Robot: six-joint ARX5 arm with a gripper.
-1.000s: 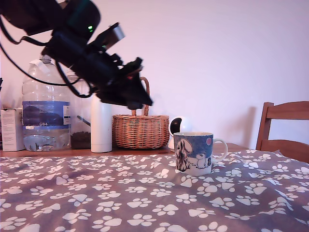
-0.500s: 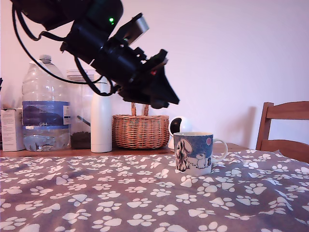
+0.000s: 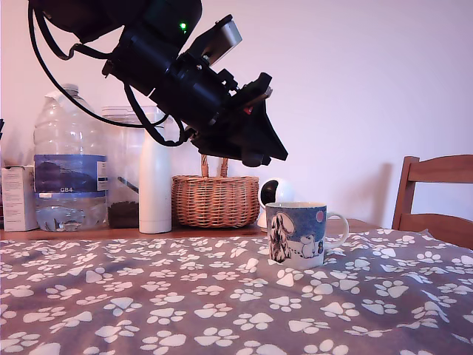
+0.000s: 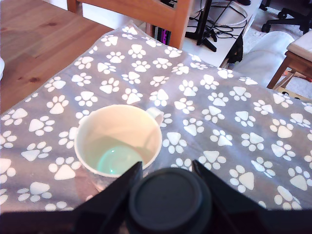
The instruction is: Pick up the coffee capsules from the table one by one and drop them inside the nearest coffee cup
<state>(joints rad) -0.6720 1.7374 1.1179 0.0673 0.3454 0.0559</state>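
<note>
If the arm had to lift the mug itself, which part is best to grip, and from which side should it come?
Probably the handle: it sticks out on the exterior view's right of the upright mug, free of other things. A pincer coming from that side could close across the loop. The rim from above is a second choice, since the mug is open and looks empty.

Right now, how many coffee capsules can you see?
1: a dark coffee capsule clamped in the gripper, above and beside the blue mug, which looks empty. None show on the paw-print cloth; others may be out of frame.
</note>
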